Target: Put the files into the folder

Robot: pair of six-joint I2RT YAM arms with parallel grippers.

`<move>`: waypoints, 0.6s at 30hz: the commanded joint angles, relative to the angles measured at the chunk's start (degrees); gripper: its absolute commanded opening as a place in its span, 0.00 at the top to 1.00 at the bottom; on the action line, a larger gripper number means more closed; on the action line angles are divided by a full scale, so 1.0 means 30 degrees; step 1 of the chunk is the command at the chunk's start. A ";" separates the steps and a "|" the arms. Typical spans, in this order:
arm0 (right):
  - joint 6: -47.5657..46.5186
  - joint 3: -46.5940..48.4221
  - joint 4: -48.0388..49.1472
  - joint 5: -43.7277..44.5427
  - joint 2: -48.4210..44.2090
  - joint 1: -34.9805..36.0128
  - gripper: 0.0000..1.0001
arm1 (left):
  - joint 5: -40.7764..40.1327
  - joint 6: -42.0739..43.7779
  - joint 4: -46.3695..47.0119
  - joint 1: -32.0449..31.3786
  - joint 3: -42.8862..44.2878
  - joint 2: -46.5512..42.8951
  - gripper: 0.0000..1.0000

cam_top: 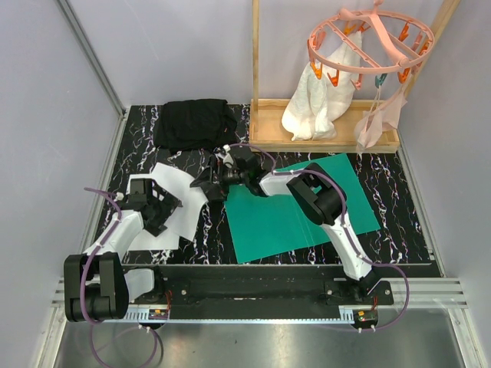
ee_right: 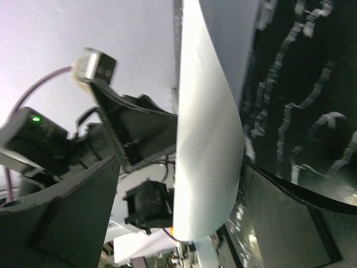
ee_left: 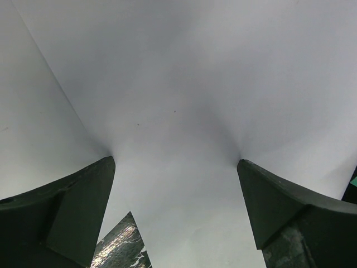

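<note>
While the left pincer stands on the white sheets at the left of the overhead frame, the right pincer reaches across from the middle to their right edge. From the left wrist, both fingers are wide apart, with their tips pressed down into the paper, which dimples under each one. My reading is that this arm pins the stack so it cannot slide on the bench.

From the right wrist, the edge of one sheet curls up off the dark marbled surface. It stands between that pincer's jaws, which are apart and not closed on it, and it bulges close to the right-hand finger. The lift probably serves to separate the thin paper so that a grip can be had.

The teal folder lies flat at centre-right of the overhead frame, just beside the sheets, with no paper on it. Neither sheet is in it, so the task looks barely started. Whether the folder is open or shut I cannot tell.
</note>
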 commanded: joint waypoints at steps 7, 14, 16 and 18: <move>0.1107 0.1758 0.3144 0.1029 0.0462 0.0182 0.00 | 0.0125 0.0277 0.0208 0.0047 -0.0067 -0.0809 0.03; -0.2201 0.3134 0.1385 -0.0521 0.1078 0.0064 0.01 | -0.0021 0.0424 0.0090 0.0047 -0.0272 -0.1220 0.03; -0.3197 0.3428 -0.0309 -0.0524 0.1019 0.0035 0.03 | 0.0125 0.0424 0.0149 0.0047 -0.0331 -0.1220 0.03; -0.4955 0.3897 -0.2506 -0.0349 0.0873 0.0035 0.10 | 0.0125 0.0424 0.0149 0.0046 -0.0331 -0.1191 0.03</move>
